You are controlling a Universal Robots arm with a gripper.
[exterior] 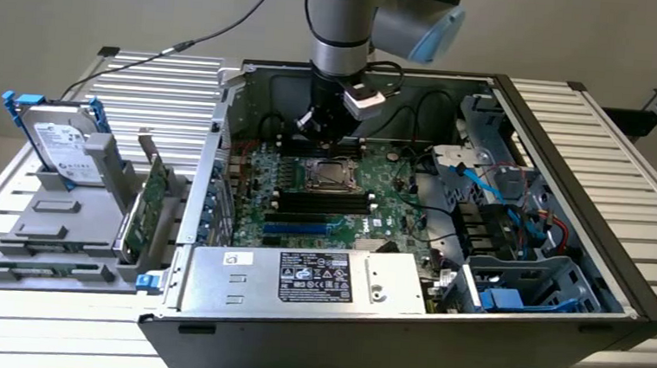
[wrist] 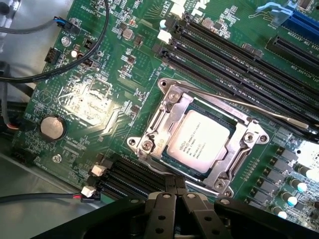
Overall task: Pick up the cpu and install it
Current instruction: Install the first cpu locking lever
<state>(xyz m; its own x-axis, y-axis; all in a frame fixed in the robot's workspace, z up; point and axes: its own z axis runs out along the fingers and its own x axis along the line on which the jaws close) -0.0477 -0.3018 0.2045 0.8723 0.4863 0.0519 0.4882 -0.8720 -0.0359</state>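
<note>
The cpu point(wrist: 202, 142) is a flat silver square lying inside the metal socket frame point(wrist: 160, 117) on the green motherboard point(wrist: 94, 99). In the exterior view the cpu point(exterior: 332, 175) sits near the middle of the open computer case point(exterior: 604, 212). My gripper point(wrist: 175, 186) hovers just beside the socket frame's edge, its black fingers pressed together with nothing between them. Seen from outside, the gripper point(exterior: 329, 143) hangs from the arm a little above the board, just behind the socket.
Black memory slots point(wrist: 239, 64) run alongside the socket, and a thin metal lever point(wrist: 259, 107) lies across its side. Loose black cables point(wrist: 75, 59) cross the board. A power supply point(exterior: 311, 278), blue drive cage point(exterior: 529, 289), hard drive point(exterior: 63, 144) and green card point(exterior: 142, 210) stand around.
</note>
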